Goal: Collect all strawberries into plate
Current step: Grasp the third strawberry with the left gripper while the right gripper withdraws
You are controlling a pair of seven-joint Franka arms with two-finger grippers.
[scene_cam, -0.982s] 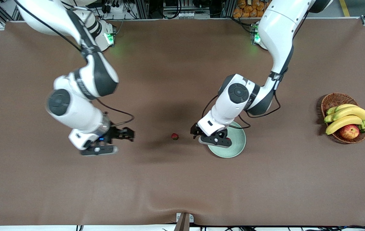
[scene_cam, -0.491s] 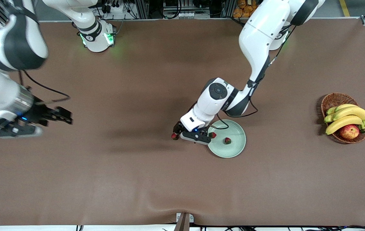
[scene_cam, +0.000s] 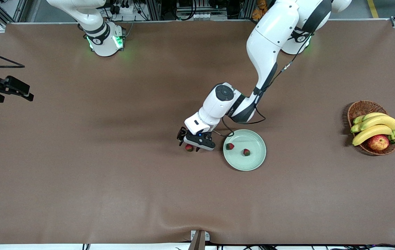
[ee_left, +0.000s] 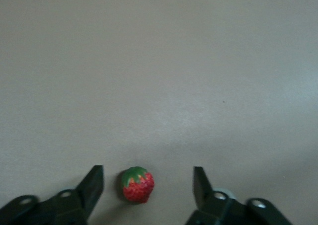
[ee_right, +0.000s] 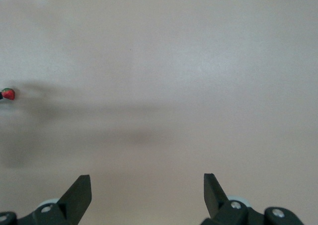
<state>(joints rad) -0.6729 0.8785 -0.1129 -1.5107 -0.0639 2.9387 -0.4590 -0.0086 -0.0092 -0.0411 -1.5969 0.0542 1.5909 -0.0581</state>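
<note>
Brown table [scene_cam: 114, 180]: the left gripper [ee_left: 148, 185] has been shifted off the plate [scene_cam: 253, 165] and lowered, still open, above the last strawberry [ee_left: 137, 185]; the open right gripper [ee_right: 147, 190] has been withdrawn.

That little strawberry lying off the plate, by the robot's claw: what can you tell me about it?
The tiny red strawberry with a green leafy cap lies on its side on the brown table cover, beside the pale mint-green plate, toward the right arm's end. Its skin looks dimpled and glossy. The left gripper hovers above it with open fingers, not touching it.
</note>
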